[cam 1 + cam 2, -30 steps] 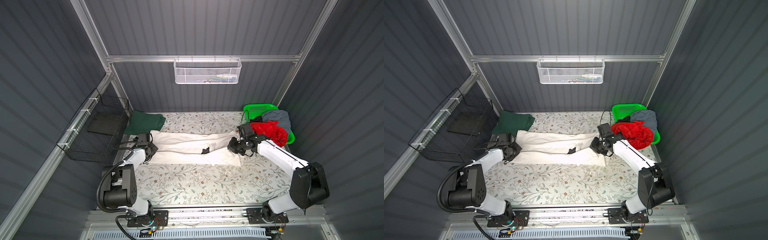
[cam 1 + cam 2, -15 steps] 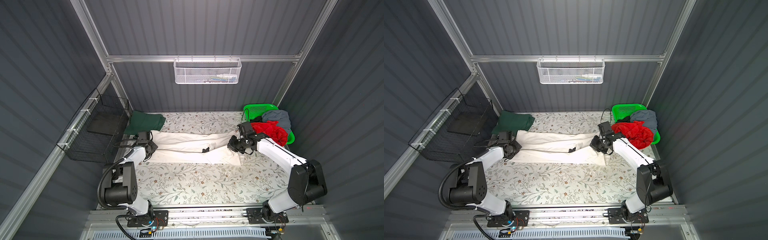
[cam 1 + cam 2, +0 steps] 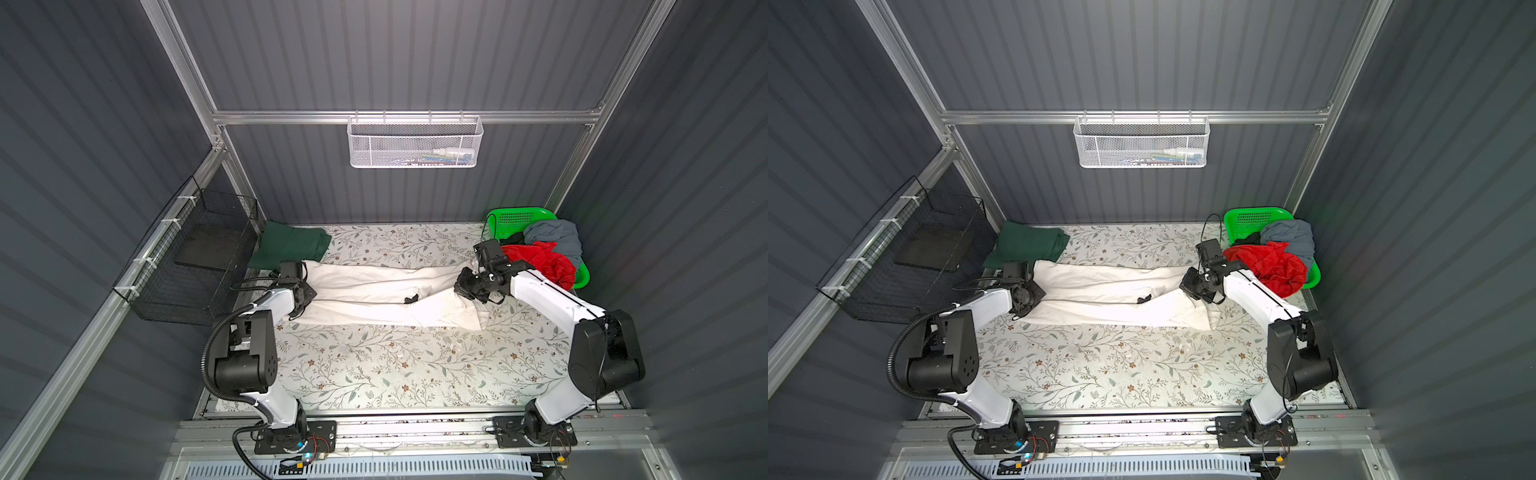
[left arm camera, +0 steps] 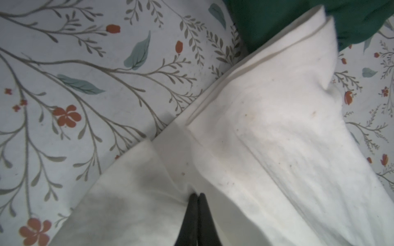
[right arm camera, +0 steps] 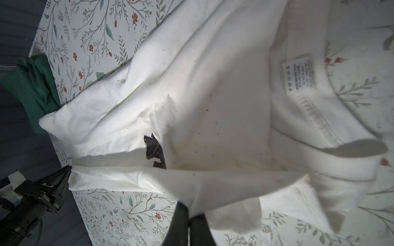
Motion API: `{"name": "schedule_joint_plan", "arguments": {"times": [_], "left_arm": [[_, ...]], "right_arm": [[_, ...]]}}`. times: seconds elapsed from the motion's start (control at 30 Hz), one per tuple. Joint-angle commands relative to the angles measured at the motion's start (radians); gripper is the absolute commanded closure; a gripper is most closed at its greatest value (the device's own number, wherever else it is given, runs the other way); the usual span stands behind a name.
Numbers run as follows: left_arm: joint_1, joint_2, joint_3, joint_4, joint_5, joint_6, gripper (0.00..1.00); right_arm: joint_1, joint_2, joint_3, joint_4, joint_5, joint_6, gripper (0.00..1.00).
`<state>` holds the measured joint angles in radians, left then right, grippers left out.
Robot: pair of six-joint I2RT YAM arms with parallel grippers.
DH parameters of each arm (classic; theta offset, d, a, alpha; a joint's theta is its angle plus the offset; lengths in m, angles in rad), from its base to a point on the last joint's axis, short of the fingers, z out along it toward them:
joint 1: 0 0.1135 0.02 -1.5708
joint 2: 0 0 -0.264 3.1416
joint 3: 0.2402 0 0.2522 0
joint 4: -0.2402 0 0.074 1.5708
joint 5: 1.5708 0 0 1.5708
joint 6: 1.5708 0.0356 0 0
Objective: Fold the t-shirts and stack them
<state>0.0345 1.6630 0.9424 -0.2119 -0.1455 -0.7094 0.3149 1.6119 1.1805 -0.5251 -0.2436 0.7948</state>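
Off-white cloth spans the far half of the worktop [image 3: 395, 365]: the large off-white t-shirt [image 3: 374, 299], folded lengthwise into a long band, with a small black print near its middle. The left pincer [image 4: 197, 195] is closed on one end of the band, its dark fingers pressed together with cloth caught at the tips. The right pincer [image 5: 188, 212] is clamped on a fold at the collar end, where the neck label shows in the right wrist view. Between them the shirt hangs fairly taut and low over the worktop.

By my judgement the task is less than halfway done. A dark green t-shirt [image 3: 291, 249] sits folded in the far left corner, just beside the off-white one's left end, and looks like the start of the stack. The off-white shirt is partway through its folds; it has yet to be folded short and set on the green one. A red t-shirt [image 3: 544, 262], a grey-blue t-shirt [image 3: 557, 235] and a black t-shirt [image 3: 513, 239] lie heaped, unfolded, in the bright green basket [image 3: 519, 216] at the far right corner.

The worktop wears a pale covering printed with sprigs, leaves and small red flowers. Dark grey ribbed walls on an aluminium frame close the cell in. A white mesh basket [image 3: 415, 141] hangs on the back rail and a black wire basket [image 3: 195, 257] on the left wall.
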Motion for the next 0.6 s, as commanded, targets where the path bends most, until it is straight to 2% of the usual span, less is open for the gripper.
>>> {"name": "schedule_joint_plan", "arguments": {"times": [0.0, 0.23, 0.3, 0.37, 0.43, 0.47, 0.53, 0.57], "left_arm": [[0.004, -0.006, 0.034, 0.008, -0.021, 0.025, 1.0], [0.004, 0.043, 0.068, 0.0, -0.007, 0.049, 1.0], [0.002, 0.067, 0.115, -0.042, 0.017, 0.1, 0.89], [-0.006, 0.065, 0.15, -0.081, 0.011, 0.142, 0.74], [-0.034, 0.03, 0.161, -0.111, -0.045, 0.179, 0.43], [-0.054, 0.01, 0.163, -0.123, -0.083, 0.198, 0.37], [-0.107, -0.033, 0.169, -0.15, -0.192, 0.231, 0.16], [-0.125, -0.05, 0.169, -0.156, -0.219, 0.243, 0.1]], "right_arm": [[-0.004, 0.014, 0.03, -0.018, 0.003, -0.024, 1.0], [-0.005, 0.083, 0.072, -0.033, -0.015, -0.042, 1.0], [-0.005, 0.09, 0.08, -0.035, -0.011, -0.05, 1.0], [-0.008, 0.097, 0.098, -0.05, -0.002, -0.069, 0.7], [-0.014, 0.106, 0.127, -0.081, 0.009, -0.101, 0.29], [-0.019, 0.108, 0.142, -0.1, 0.014, -0.118, 0.2], [-0.031, 0.09, 0.159, -0.132, 0.044, -0.153, 0.16], [-0.037, 0.077, 0.158, -0.145, 0.06, -0.163, 0.14]]}}
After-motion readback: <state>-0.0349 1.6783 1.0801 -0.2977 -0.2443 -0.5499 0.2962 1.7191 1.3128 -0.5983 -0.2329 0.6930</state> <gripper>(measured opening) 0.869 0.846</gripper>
